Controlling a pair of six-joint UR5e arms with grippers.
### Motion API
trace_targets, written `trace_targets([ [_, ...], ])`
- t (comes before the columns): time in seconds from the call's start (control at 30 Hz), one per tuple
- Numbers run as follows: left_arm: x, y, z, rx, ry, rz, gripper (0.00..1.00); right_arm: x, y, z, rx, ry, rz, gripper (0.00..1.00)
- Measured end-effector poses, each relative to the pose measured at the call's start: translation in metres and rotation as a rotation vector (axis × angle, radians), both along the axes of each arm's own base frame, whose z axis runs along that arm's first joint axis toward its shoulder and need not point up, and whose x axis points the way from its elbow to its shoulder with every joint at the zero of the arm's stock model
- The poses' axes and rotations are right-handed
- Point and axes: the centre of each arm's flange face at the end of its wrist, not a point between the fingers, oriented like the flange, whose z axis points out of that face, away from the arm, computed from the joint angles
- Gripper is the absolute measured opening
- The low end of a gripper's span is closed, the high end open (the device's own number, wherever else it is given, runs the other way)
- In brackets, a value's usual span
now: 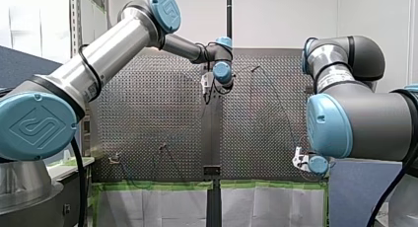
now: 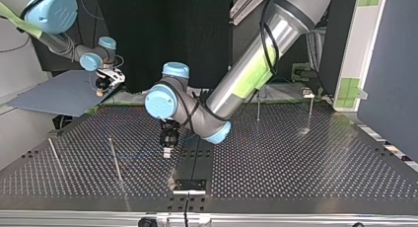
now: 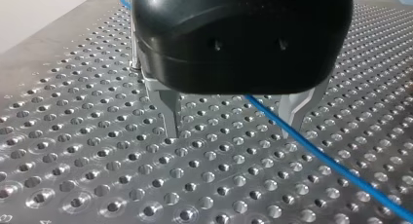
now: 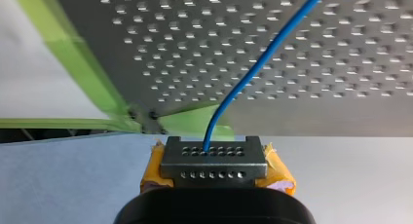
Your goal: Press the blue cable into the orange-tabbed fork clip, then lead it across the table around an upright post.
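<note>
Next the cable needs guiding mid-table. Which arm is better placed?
Left. My left tool hangs open low over the table, the cable passing under it. My right tool is beyond the table's edge, shut on the cable.

thin blue cable [image 3: 321,158] stretches straight over the perforated table [image 3: 97,160]

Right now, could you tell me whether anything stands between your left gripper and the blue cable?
Nothing visible does: the cable runs over the table between the open fingers of my left gripper, close to one.
</note>
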Motion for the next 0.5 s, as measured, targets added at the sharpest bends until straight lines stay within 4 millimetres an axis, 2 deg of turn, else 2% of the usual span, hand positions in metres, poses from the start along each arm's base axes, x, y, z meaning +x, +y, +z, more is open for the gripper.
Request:
trace_targets([
  [0.27,-0.009,-0.002,-0.002,0.016,0.024,0.023,1.0,0.001,0.003,-0.035,0.028,0.006,0.004,0.0],
  [0.5,-0.018,-0.003,-0.005,0.018,0.057,0.033,1.0,0.003,0.003,-0.038,0.024,0.012,0.008,0.0],
])
